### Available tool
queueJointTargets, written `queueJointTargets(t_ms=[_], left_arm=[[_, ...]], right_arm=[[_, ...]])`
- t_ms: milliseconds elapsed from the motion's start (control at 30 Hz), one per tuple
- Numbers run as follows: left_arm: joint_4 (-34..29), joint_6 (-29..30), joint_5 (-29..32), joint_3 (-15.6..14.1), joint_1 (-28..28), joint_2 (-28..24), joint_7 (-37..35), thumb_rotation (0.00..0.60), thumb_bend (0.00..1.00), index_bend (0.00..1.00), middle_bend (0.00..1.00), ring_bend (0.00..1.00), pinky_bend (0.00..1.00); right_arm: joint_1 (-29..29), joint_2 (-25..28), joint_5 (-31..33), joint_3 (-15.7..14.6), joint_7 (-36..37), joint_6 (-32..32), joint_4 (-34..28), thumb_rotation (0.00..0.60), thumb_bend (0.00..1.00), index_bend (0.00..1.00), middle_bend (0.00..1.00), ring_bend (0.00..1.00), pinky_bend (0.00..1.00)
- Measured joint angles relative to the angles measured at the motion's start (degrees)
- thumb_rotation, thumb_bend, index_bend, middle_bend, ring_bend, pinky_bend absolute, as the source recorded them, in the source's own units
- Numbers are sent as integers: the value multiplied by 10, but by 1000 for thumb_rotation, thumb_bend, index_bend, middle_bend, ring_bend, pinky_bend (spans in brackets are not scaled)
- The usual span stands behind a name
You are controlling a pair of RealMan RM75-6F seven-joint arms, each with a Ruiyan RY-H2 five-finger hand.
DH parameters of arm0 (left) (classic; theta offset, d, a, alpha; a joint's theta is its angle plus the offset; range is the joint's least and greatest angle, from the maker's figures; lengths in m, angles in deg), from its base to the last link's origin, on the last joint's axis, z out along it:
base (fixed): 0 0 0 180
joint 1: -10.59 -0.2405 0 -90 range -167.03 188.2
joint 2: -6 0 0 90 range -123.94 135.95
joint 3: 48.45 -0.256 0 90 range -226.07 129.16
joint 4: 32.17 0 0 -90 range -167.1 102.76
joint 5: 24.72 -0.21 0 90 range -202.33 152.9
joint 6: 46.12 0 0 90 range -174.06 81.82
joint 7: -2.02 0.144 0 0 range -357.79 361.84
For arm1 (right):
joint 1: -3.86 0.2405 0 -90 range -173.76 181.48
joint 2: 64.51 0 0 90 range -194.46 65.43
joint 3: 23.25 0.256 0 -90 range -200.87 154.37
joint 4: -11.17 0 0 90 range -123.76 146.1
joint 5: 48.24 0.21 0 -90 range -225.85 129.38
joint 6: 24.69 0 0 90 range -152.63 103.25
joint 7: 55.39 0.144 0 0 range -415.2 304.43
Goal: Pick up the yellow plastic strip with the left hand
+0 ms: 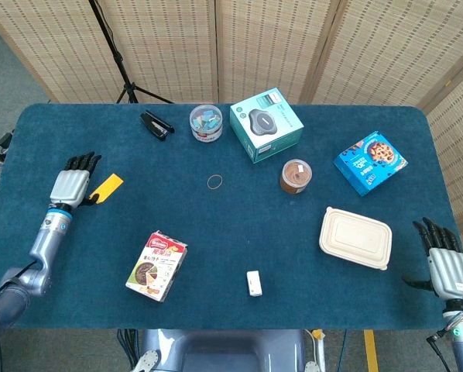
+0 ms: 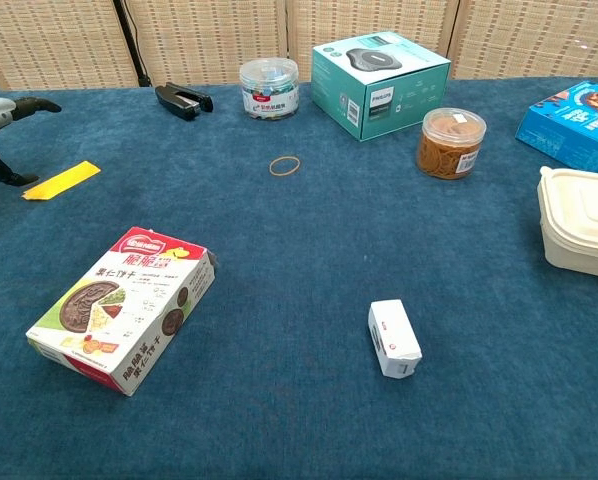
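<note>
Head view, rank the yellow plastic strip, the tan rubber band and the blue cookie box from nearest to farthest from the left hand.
1. Yellow plastic strip: flat on the cloth right beside the left hand.
2. Tan rubber band: mid-table.
3. Blue cookie box: far across, right side.
</note>
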State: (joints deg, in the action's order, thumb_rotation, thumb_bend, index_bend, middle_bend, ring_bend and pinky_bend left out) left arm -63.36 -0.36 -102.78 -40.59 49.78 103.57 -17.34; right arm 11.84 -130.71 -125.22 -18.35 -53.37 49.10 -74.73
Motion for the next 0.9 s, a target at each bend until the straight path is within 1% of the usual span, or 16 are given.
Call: queueJointTargets(t_ms=[133, 200, 300, 433, 467, 667, 767, 900], left_arm=[[-50, 23, -29, -33, -27, -46, -21, 600, 302, 0, 0, 0, 0], [-59, 27, -35, -40, -36, -55, -25, 600, 301, 12, 0, 0, 0], [-59, 16, -28, -39, -37, -55, -30, 600, 304, 116, 0, 0, 0], [-45, 1, -18, -34, -33, -41, -35, 600, 345, 245, 0, 0, 0], [-41, -3, -16, -32, -32, -37, -37, 600, 351, 264, 0, 0, 0], [-12, -16, -9, -25, -22, -14, -44, 600, 362, 290, 0, 0, 0], [-6, -12, -9, -23, -21, -9, -46, 600, 372, 359, 0, 0, 0], [-3, -13, -8, -23, -21, -6, -46, 600, 375, 391, 0, 0, 0]], right_arm=[[0, 1, -2, 0, 3, -1, -1, 600, 0, 0, 0, 0, 0], [1, 1, -3, -1, 4, -2, -2, 600, 0, 0, 0, 0, 0], [2, 1, -5, -2, 4, -3, -3, 600, 0, 0, 0, 0, 0], [3, 1, -5, -2, 2, -3, -4, 600, 0, 0, 0, 0, 0], [3, 1, -4, -2, 2, -4, -3, 600, 0, 0, 0, 0, 0], [4, 0, 0, -2, 4, -8, 0, 600, 0, 0, 0, 0, 0], [4, -1, 2, -2, 5, -11, 1, 600, 0, 0, 0, 0, 0], [6, -1, 2, -2, 6, -14, 3, 600, 0, 0, 0, 0, 0]])
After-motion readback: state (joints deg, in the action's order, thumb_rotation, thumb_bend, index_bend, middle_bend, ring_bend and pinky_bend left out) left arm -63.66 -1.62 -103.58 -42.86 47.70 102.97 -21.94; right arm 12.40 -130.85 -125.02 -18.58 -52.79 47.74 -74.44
